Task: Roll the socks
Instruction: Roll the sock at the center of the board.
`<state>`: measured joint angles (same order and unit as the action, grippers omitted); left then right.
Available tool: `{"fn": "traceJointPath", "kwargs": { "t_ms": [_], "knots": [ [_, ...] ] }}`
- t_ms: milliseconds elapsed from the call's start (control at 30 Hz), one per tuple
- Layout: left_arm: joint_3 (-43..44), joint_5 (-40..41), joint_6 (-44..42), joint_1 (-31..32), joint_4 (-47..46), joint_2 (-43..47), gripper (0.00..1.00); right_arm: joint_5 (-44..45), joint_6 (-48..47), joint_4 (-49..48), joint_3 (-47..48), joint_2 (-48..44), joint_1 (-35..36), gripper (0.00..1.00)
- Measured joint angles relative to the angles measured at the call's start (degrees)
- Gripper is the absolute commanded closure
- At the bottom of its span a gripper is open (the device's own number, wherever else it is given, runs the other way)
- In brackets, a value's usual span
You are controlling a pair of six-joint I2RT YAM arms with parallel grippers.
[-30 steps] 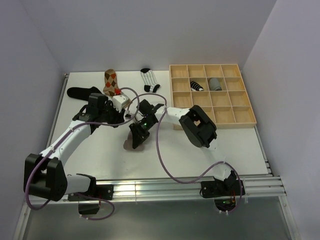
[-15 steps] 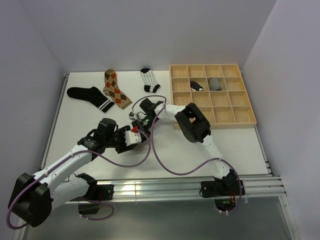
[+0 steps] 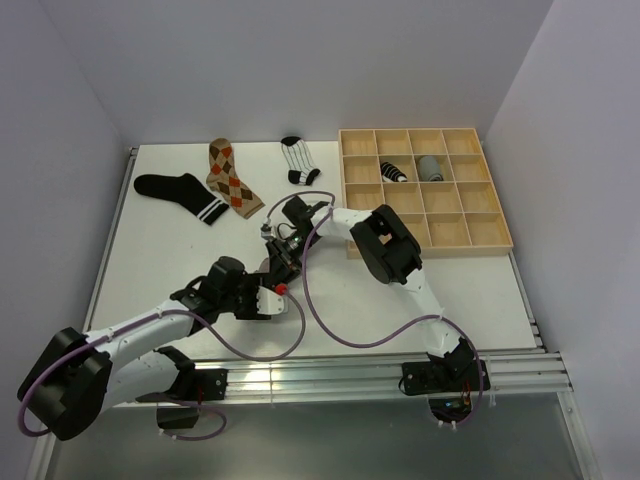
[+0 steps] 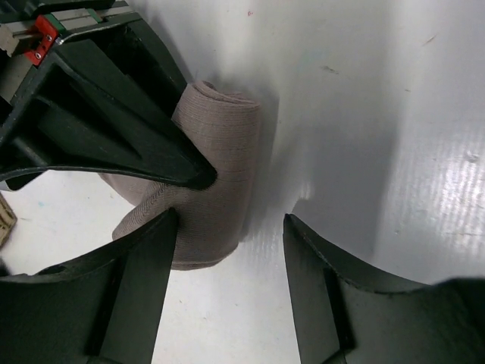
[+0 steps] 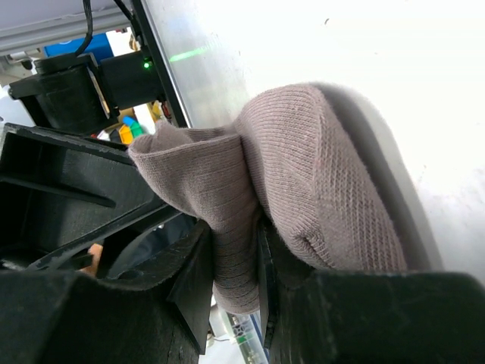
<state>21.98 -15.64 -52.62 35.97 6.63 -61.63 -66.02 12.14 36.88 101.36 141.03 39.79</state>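
Top view: the left gripper (image 3: 266, 298) and right gripper (image 3: 279, 262) meet over the middle of the table (image 3: 450, 290), hiding their work.

Left wrist: its jaws stand spread around the half-rolled taupe sock (image 4: 223, 163), gripping nothing.

Right wrist: its jaws pinch the sock's loose fold. With only that shallow pinch, the roll could spring open.

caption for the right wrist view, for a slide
Right gripper pinching a bunched taupe sock, white table behind it.
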Motion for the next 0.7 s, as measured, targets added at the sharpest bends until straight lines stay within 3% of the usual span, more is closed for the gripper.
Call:
{"fn": "traceJointPath", "kwargs": {
  "t_ms": [167, 433, 633, 700],
  "knots": [
    [-2.67, 2.80, -1.38, 1.36, -6.86, -1.40, 0.32, -0.04, 0.00, 0.07, 0.02, 0.02, -0.35, 0.75],
    [-3.89, 7.30, -2.16, 3.15, -16.31, -5.27, 0.34, -1.20, -0.02, 0.39, 0.68, 0.85, -0.85, 0.75],
    [-1.25, 7.80, -2.16, 3.23, -16.76, -9.64, 0.46, -1.33, -0.48, 0.55, 0.68, 0.87, -1.20, 0.75],
    [0.00, 7.37, -2.14, 3.23, -15.15, -10.62, 0.55, -1.40, -0.66, 0.68, 0.68, 0.85, -1.40, 0.75]
  ]
}}
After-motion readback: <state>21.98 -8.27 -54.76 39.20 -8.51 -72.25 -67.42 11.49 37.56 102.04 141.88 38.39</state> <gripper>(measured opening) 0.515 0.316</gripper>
